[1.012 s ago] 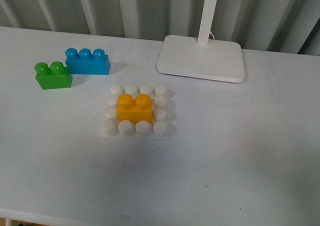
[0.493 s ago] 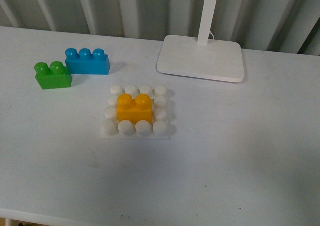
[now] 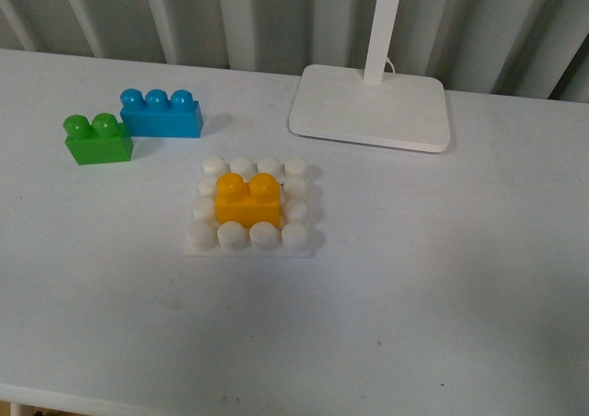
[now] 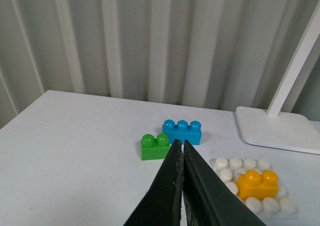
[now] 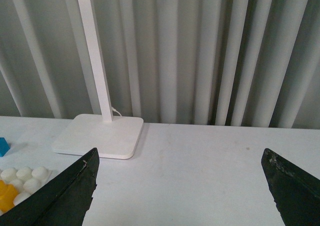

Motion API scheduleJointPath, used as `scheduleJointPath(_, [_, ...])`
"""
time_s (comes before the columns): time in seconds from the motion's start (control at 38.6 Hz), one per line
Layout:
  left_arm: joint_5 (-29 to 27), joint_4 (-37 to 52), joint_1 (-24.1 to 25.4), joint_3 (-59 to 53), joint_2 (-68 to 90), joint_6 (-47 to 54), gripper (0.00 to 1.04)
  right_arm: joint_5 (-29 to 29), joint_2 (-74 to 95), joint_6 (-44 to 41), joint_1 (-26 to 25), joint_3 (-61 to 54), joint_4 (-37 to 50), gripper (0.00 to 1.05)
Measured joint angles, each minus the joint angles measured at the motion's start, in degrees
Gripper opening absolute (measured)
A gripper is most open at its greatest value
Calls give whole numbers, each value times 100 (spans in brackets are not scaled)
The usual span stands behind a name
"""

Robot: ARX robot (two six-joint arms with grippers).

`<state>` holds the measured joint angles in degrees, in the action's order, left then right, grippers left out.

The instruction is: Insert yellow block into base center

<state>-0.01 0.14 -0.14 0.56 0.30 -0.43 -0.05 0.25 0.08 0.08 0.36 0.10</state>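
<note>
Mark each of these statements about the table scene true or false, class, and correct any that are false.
1. The yellow block sits on the base, with white studs showing on all sides of it. True.
2. The green block is stacked on top of the blue block. False: both stand on the table, the green one beside the blue one's end.
3. The left gripper has its jaws pressed together with nothing between them. True.
4. The right gripper is shut on the yellow block. False: its fingers stand wide apart, holding nothing.
5. The lamp stand covers part of the base. False: it lies apart from it, farther back on the table.
</note>
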Motion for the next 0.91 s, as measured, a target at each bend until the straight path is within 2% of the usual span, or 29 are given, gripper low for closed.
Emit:
scheduleJointPath(0.08, [0,-2,0,0,0,0,4,0,0,0,0,0,0,95])
scheduleJointPath(0.1, [0,0,0,0,0,0,7,0,0,0,0,0,0,95])
scheduleJointPath(0.18, [0,0,0,0,0,-2,27,0,0,0,0,0,0,95])
scheduleJointPath(0.34, [0,0,0,0,0,0,54,0,0,0,0,0,0,95])
scheduleJointPath(0.54, [0,0,0,0,0,0,100,0,0,0,0,0,0,95])
scheduleJointPath(0.91, [0,0,0,0,0,11,98,0,0,0,0,0,0,95])
